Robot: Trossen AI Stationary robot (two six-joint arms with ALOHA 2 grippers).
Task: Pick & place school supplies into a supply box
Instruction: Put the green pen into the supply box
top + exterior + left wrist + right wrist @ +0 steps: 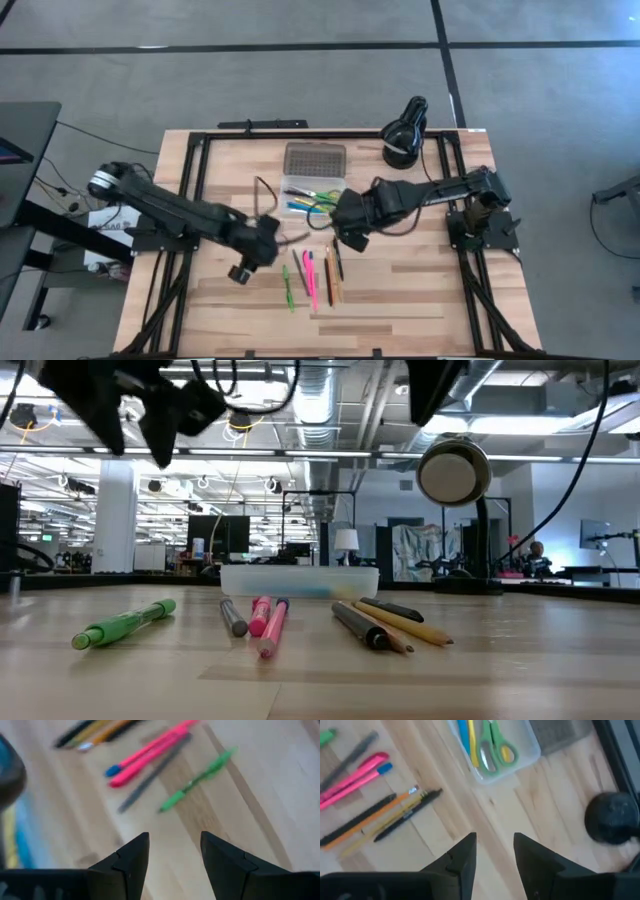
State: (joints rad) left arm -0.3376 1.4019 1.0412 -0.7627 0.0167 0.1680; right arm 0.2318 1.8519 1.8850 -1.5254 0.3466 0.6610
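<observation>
Several pens lie flat in a loose row on the table: a green marker point(288, 286) point(197, 779), a grey pen point(150, 776), two pink pens point(309, 278) point(355, 775), an orange pencil point(375, 820) and black pens point(407, 815). The clear supply box tray point(313, 197) holds blue and yellow pens and the green-handled scissors point(495, 747). Its grey dotted lid point(315, 158) lies beyond it. My left gripper point(175, 851) hovers open above the table, left of the pens. My right gripper point(495, 851) hovers open between the tray and the pens.
A black round desk lamp point(405, 130) point(455, 472) stands at the far right of the table, its base point(612, 817) close to my right arm. Black frame rails point(195, 170) run along the table's sides. Bare wood point(400, 300) lies near the front edge.
</observation>
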